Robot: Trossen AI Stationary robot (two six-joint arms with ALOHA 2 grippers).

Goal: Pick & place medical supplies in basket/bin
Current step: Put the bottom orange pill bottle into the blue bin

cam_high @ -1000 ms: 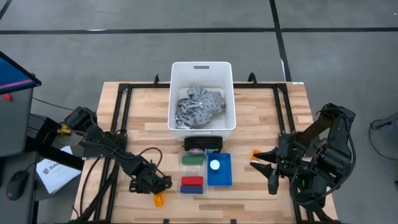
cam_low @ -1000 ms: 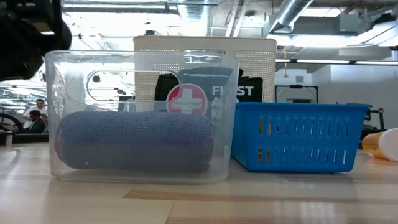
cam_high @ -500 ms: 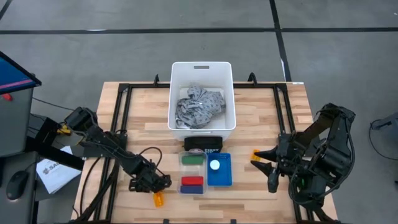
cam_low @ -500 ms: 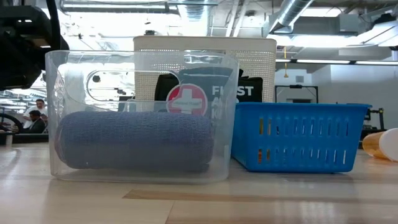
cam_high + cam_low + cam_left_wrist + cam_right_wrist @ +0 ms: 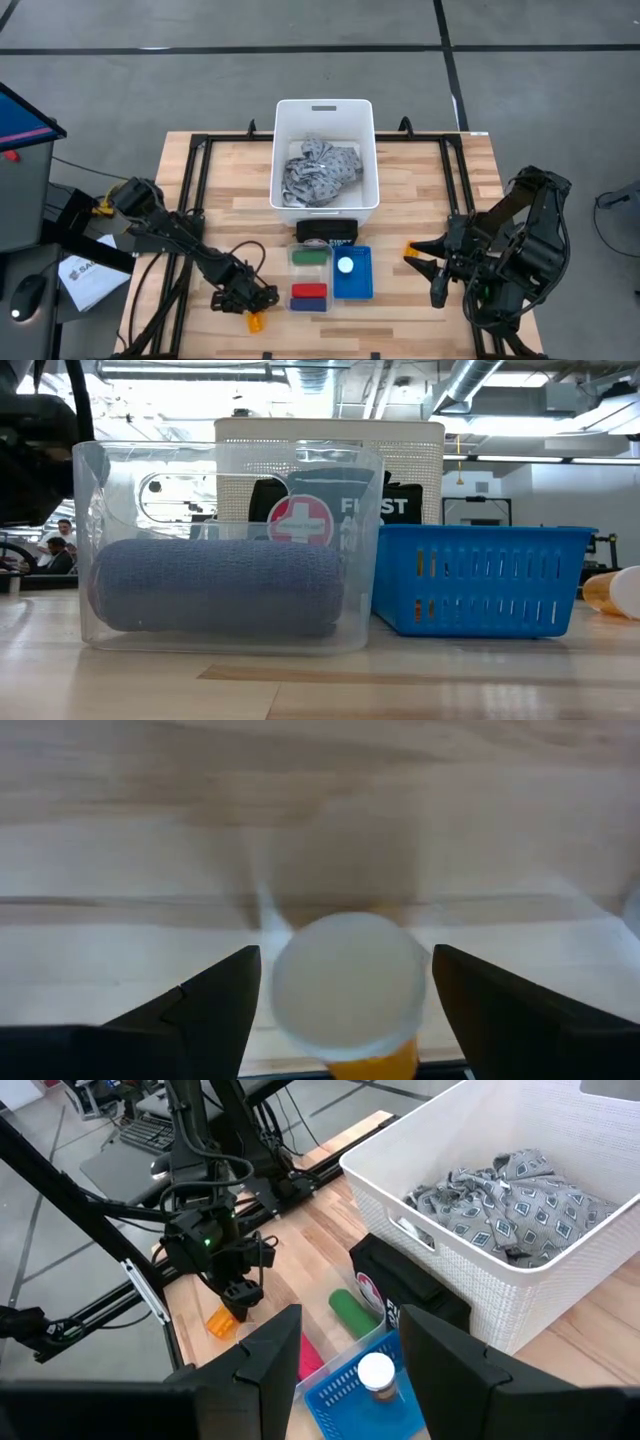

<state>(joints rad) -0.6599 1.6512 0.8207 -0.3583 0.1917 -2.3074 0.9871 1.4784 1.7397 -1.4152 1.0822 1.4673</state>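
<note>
An orange pill bottle [image 5: 255, 321] with a white cap [image 5: 350, 985] lies on the wood near the table's near edge. My left gripper [image 5: 249, 299] is open just over it, one finger on each side of the cap, with gaps showing in the left wrist view [image 5: 345, 960]. A second orange bottle [image 5: 410, 246] lies by my open right gripper [image 5: 422, 264], which waits at the right. The grey patterned cloth [image 5: 320, 172] lies inside the white tub [image 5: 325, 103]. Green [image 5: 310, 257], red [image 5: 309, 291] and blue [image 5: 309, 303] cylinders sit in a clear container. A white jar [image 5: 345, 266] stands in a blue basket [image 5: 356, 285].
A black first-aid pouch [image 5: 326, 233] stands between the tub and the small containers. A black metal frame [image 5: 195, 170] runs along the table's left, far and right sides. Bare wood lies left and right of the tub. In the low view the second bottle [image 5: 610, 592] lies right of the blue basket.
My left gripper has come down and a little toward the near edge, still open over the orange bottle. In the low view its dark body has sunk lower at the left. Nothing else has moved.
</note>
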